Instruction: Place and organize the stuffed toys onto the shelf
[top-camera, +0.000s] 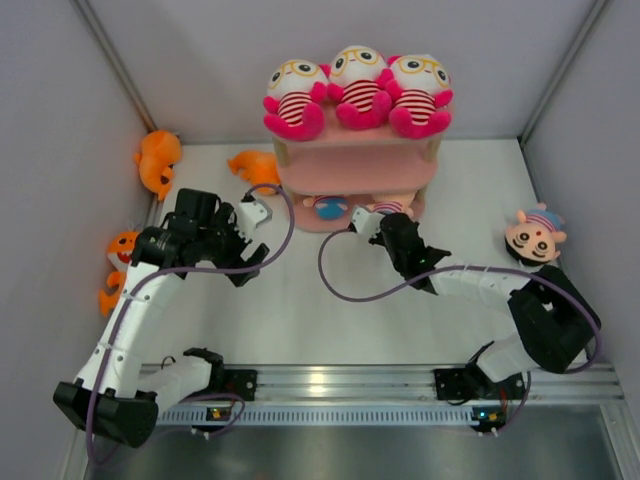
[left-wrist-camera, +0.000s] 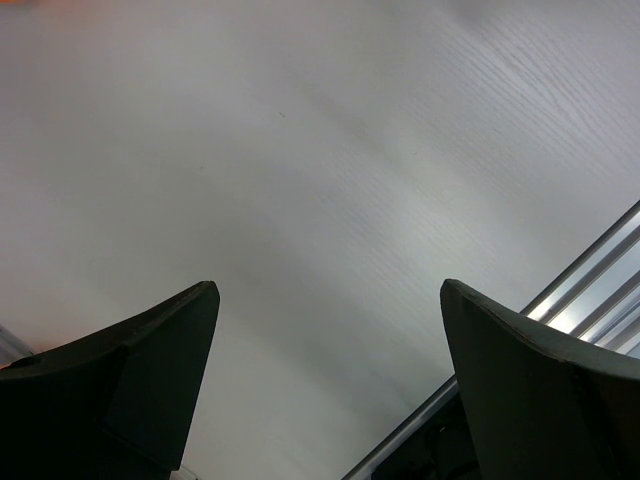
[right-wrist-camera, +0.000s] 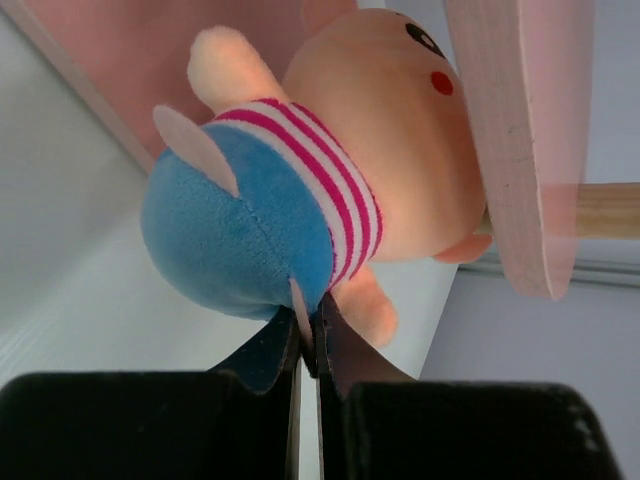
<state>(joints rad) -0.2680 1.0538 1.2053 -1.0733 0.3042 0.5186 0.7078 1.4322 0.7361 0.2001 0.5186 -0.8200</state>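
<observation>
Three plushes (top-camera: 358, 85) are seated along the top tier of the shelf (top-camera: 350, 152); a doll (right-wrist-camera: 300, 190) is pinched by a fabric tab in the fully closed right gripper (right-wrist-camera: 310, 322) at the bottom tier's near edge, seemingly for tucking in; the left gripper (left-wrist-camera: 330, 290) is held wide open and empty, left of the shelf.

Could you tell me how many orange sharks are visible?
3 sharks: one far left at the back, one far left and nearer, one left of the shelf. None seems hidden.

Two arms bolted to a silver rail (top-camera: 330, 382) — left arm (top-camera: 130, 320) and right arm (top-camera: 500, 300) alike: white shells, black joints, a purple cable (top-camera: 320, 265) looping off each. The left gripper (left-wrist-camera: 328, 290) has dark, wedge-shaped fingers (left-wrist-camera: 150, 380).
</observation>
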